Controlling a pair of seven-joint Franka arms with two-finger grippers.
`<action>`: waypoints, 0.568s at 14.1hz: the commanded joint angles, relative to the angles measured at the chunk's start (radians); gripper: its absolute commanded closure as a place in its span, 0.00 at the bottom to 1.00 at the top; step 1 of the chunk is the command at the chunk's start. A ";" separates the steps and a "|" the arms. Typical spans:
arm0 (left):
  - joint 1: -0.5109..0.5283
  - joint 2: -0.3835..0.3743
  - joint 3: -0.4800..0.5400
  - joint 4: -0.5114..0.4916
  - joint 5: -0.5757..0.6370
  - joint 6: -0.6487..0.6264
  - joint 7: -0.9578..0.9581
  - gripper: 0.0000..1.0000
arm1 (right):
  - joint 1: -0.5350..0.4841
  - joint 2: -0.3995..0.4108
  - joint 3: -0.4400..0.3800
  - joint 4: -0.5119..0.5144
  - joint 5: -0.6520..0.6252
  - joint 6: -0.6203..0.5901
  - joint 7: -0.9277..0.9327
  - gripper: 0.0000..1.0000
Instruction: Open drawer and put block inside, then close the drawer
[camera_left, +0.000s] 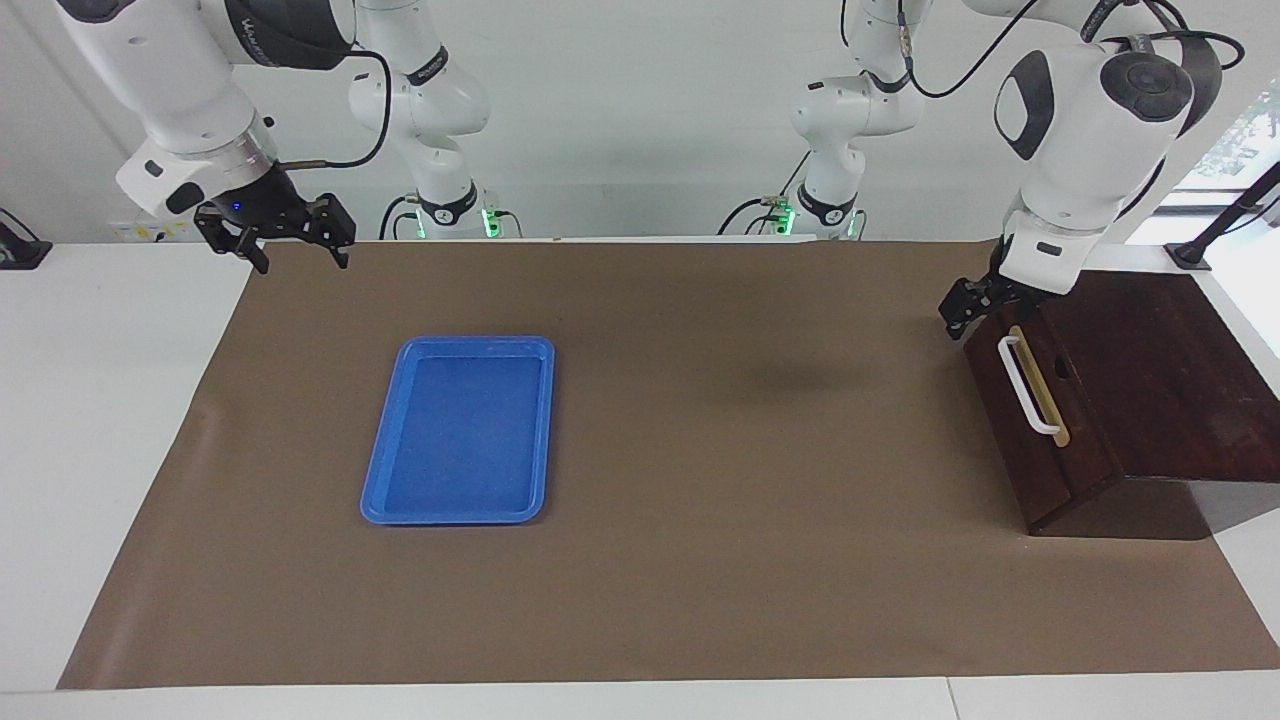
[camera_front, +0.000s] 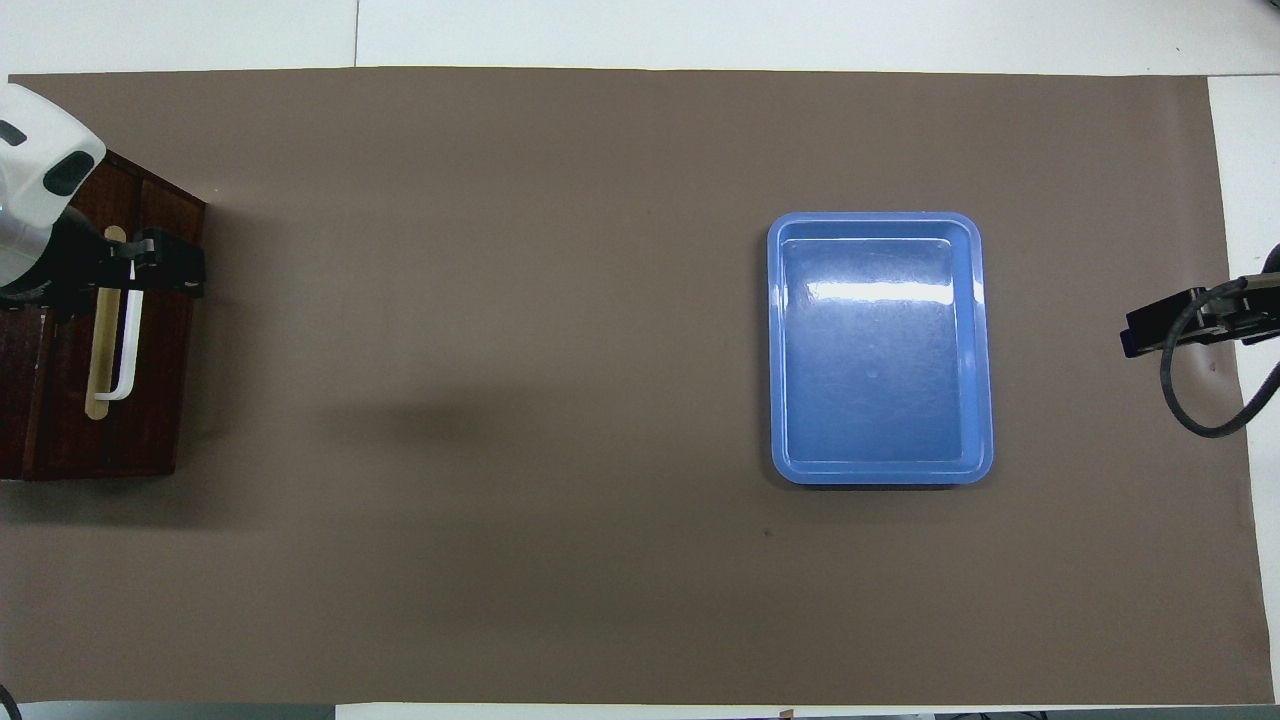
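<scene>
The drawer (camera_left: 1025, 452) is shut flush in the dark wooden box (camera_left: 1150, 370) at the left arm's end of the table. Its white bar handle (camera_left: 1027, 387) on the tan strip is free. The drawer (camera_front: 160, 390) and the handle (camera_front: 125, 345) also show in the overhead view. My left gripper (camera_left: 962, 305) is up in the air over the drawer's handle, clear of it and holding nothing; it also shows in the overhead view (camera_front: 160, 268). My right gripper (camera_left: 300, 258) is open and empty, waiting over the mat's edge at the right arm's end. The block is out of view.
An empty blue tray (camera_left: 460, 430) lies on the brown mat (camera_left: 700, 560) toward the right arm's end; it also shows in the overhead view (camera_front: 880, 350). The right arm's cable (camera_front: 1195, 400) hangs over the mat's edge.
</scene>
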 joint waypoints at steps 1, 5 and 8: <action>0.013 -0.021 -0.002 -0.011 -0.074 -0.013 0.079 0.00 | -0.004 -0.009 0.002 -0.005 -0.004 0.014 0.014 0.00; 0.000 -0.036 -0.005 -0.023 -0.079 -0.035 0.080 0.00 | -0.004 -0.009 0.003 -0.005 -0.004 0.014 0.014 0.00; -0.003 -0.045 -0.008 -0.043 -0.075 -0.039 0.089 0.00 | -0.004 -0.008 0.002 -0.004 -0.004 0.014 0.014 0.00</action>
